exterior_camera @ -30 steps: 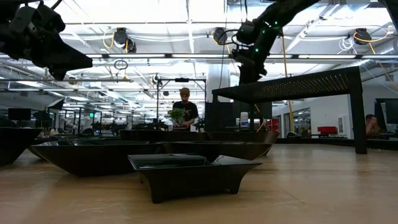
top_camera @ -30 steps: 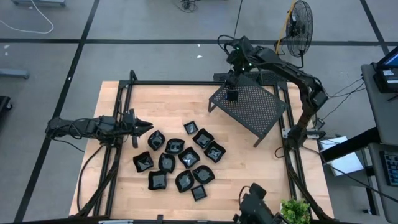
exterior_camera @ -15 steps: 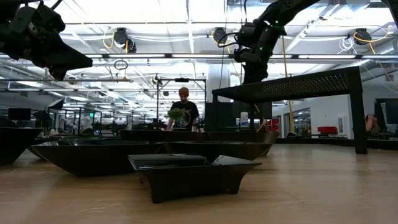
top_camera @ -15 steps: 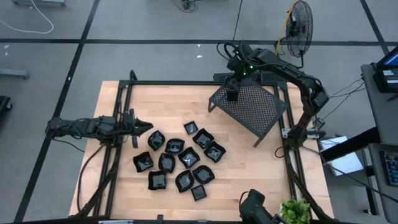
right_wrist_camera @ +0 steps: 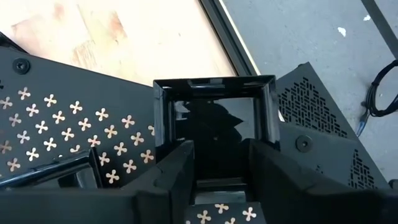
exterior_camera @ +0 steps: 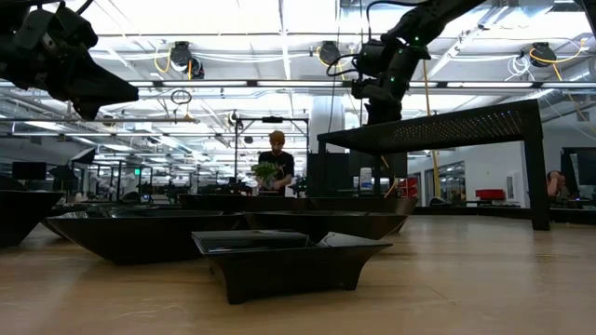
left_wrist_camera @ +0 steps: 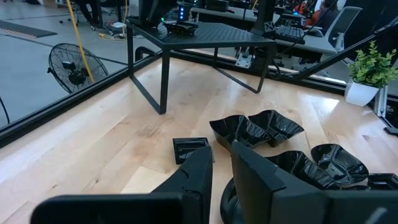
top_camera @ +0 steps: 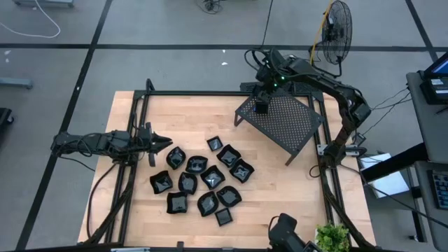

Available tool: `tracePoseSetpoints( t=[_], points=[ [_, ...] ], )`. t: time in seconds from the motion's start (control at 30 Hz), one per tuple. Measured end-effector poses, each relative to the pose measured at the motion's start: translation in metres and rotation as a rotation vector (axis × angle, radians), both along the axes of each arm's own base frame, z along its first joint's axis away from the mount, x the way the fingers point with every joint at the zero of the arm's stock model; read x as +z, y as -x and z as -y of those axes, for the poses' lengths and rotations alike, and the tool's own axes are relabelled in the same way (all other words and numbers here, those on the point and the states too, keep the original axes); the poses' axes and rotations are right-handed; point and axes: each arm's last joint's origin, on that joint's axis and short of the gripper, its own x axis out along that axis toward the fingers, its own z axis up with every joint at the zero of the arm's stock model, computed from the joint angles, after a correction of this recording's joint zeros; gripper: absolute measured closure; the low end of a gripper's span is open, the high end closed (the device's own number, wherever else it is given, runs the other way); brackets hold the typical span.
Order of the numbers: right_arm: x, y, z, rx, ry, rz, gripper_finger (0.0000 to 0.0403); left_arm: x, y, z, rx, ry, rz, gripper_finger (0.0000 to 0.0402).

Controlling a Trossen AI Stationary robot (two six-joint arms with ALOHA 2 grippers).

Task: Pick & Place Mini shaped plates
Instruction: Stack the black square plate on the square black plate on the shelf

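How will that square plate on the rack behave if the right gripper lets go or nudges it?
The square plate looks rigid and glossy, so probably slick between the right gripper fingers. It seems to sit flat on the perforated rack near an edge; a nudge would likely slide it, not tip it, given its low rim.

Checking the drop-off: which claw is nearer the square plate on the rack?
Right claw: directly over the square plate on the rack. Left claw waits far across the table.

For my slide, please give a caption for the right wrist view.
Right pincer closing on a square mini plate on the perforated rack.
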Motion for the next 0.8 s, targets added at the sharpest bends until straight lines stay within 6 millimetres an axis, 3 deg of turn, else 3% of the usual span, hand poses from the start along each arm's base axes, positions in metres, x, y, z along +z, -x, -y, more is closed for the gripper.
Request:
tracePoseSetpoints(
  t=[0.5,0.6,0.8],
  points=[
    [0.021,0.007,-0.007,-0.01,0.053,0.057,0.0398,0.0,0.0,0.0,0.0,0.0,0.0,0.0366],
    [0.022,0.007,-0.006,-0.031,0.054,0.073,0.0387,0.0,0.0,0.0,0.0,0.0,0.0,0.0366],
    [0.022,0.006,-0.005,-0.037,0.058,0.089,0.0326,0.0,0.0,0.0,0.0,0.0,0.0,0.0366]
  ],
)
